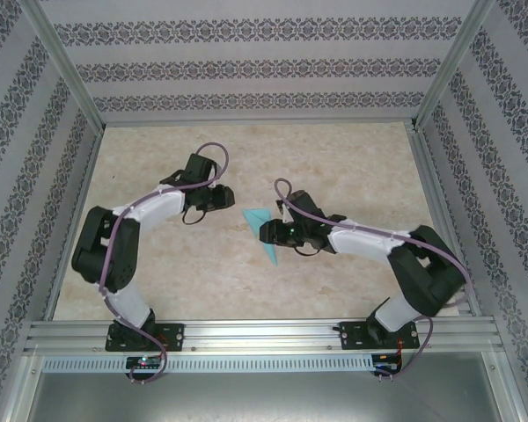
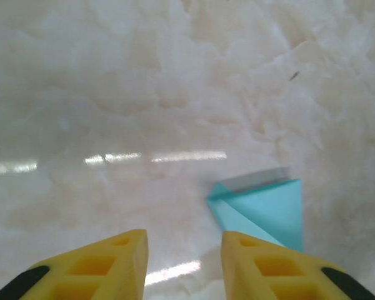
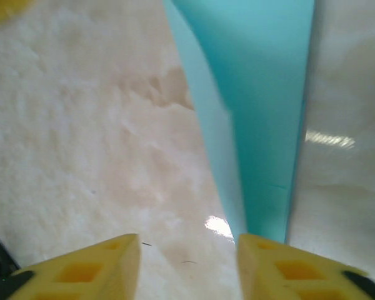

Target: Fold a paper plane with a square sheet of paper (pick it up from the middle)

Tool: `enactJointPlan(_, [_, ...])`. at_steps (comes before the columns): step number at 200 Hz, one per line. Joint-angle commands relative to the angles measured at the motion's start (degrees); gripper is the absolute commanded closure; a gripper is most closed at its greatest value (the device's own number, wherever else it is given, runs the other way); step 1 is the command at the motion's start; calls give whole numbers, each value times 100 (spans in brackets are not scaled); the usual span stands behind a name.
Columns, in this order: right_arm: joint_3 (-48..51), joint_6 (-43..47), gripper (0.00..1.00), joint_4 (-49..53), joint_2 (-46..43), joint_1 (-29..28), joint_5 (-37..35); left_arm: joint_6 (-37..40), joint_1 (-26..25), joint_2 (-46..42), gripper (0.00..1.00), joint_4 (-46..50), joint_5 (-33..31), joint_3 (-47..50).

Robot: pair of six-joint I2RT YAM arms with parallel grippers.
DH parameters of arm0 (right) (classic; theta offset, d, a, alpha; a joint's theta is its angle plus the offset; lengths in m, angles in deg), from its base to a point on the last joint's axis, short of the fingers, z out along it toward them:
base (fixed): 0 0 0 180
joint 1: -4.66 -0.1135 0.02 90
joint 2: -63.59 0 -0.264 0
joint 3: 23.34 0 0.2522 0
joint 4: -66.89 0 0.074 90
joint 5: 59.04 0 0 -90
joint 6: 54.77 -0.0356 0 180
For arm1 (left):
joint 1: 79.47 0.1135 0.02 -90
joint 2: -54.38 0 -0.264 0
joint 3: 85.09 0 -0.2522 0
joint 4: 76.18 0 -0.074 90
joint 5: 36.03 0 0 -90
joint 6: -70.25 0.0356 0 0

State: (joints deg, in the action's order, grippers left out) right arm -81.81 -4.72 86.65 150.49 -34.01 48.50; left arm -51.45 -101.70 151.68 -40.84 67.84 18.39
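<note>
The paper plane [image 1: 259, 216] lay flat on the pale marbled tabletop [image 1: 334, 158], a narrow folded dart. The left claw [image 1: 222, 197] hovered just to the plane's left, its jaws apart and empty. The right claw [image 1: 266, 232] hung at the plane's right edge, spread wide and holding nothing, with one fingertip [image 3: 262, 262] just by the plane's narrow end.

Looking down on a pale marbled table [image 1: 202, 281]. Seeing the turquoise paper plane [image 1: 258, 218] lying mid-table, narrow tip pointing toward the near edge. Finding the left gripper [image 1: 228, 200] just beside its wide far end, and the right gripper [image 1: 263, 233] overlapping its right edge, both arms bending inward.
</note>
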Motion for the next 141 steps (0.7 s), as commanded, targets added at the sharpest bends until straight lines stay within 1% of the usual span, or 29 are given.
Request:
enactJointPlan(1, [161, -84, 41, 438, -564, 224, -838, -469, -425, -456, 57, 317, -611, 217])
enactJointPlan(15, [362, -66, 34, 637, -895, 406, -1162, -612, -728, -650, 51, 541, -974, 229])
enactJointPlan(26, [551, -66, 30, 713, -1139, 565, -1320, -736, -962, -750, 47, 648, -1244, 216])
enactJointPlan(39, [758, -75, 29, 725, -1416, 707, -1382, -802, -1222, -782, 46, 686, -1455, 179])
enactJointPlan(49, [867, -26, 31, 684, -1576, 739, -1271, -794, -1359, -757, 47, 633, -1488, 167])
enactJointPlan(59, [931, 66, 36, 546, -1663, 739, -974, -776, -1405, -711, 52, 461, -1338, 182])
enactJointPlan(78, [914, 151, 47, 275, -1575, 596, -328, -759, -1397, -521, 66, 180, -1088, 207])
enactJointPlan(88, [795, 194, 53, 195, -1416, 411, -178, -731, -1397, -400, 71, 39, -932, 219])
enactJointPlan(108, [476, 174, 67, -10, -960, -39, -13, -681, -1398, -188, 80, -277, -738, 312])
enactJointPlan(119, [287, 100, 76, -152, -629, -209, 67, -632, -1397, -84, 83, -377, -706, 329])
enactJointPlan(141, [-33, -25, 85, -402, 28, -339, 135, -523, -1390, 88, 86, -667, -586, 358])
